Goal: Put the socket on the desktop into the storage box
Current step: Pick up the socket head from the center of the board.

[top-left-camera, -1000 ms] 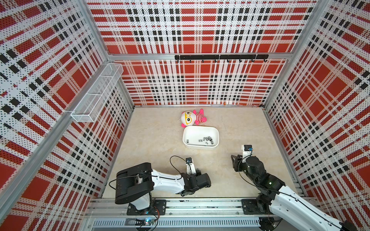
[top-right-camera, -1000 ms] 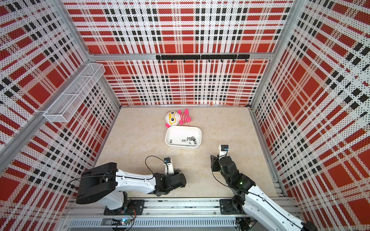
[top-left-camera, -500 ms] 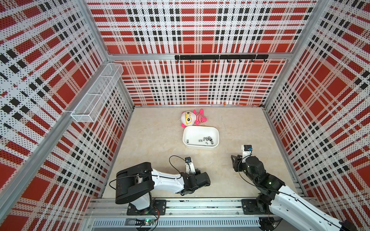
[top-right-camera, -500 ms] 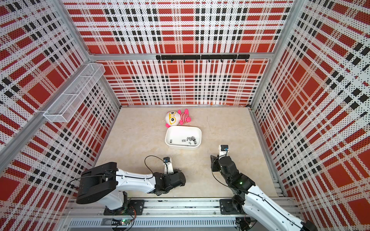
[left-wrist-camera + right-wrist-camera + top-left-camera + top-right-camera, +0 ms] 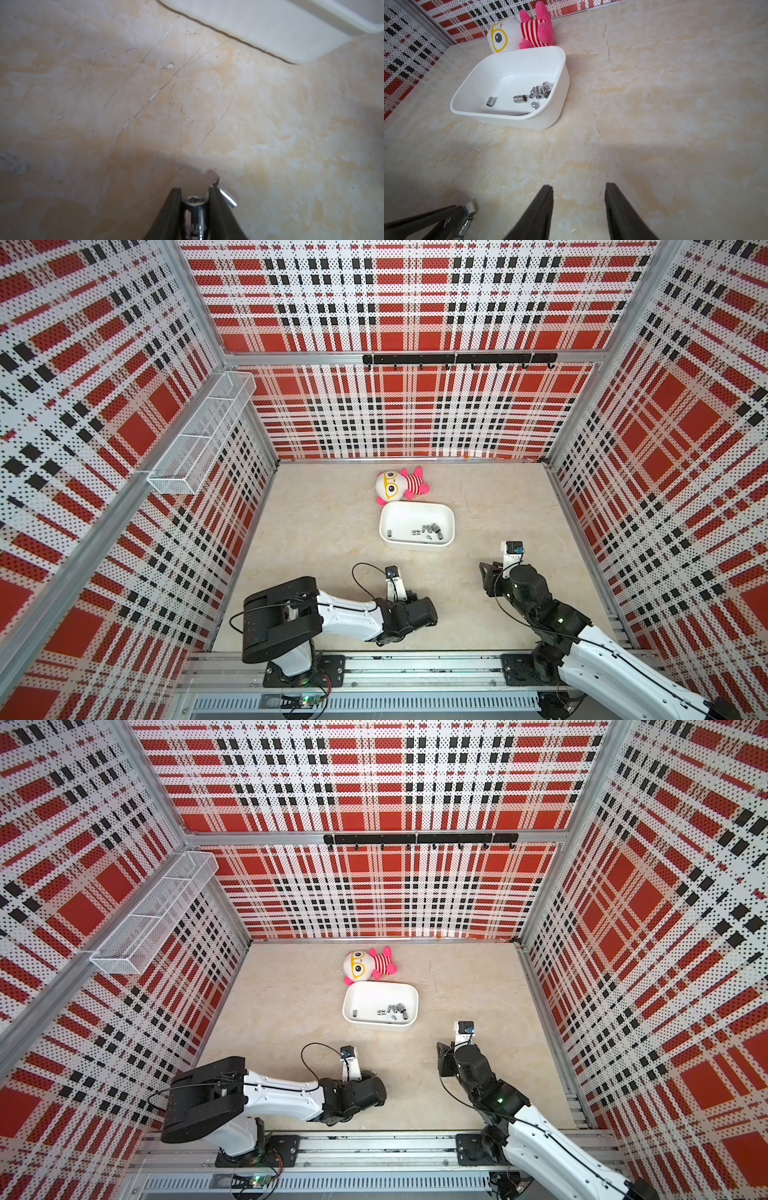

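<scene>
Low over the near desktop (image 5: 332, 539), the left gripper (image 5: 195, 191) is pinched nearly closed on a chrome socket (image 5: 194, 209), so the grasp step looks done (a second socket (image 5: 227, 195) lies just outside one jaw). The right gripper (image 5: 579, 186) hangs parted and empty. Next, I judge, comes a lift and carry to the storage box (image 5: 542, 122), well apart, where several sockets (image 5: 538, 92) already lie, clearing its near wall before release.
</scene>
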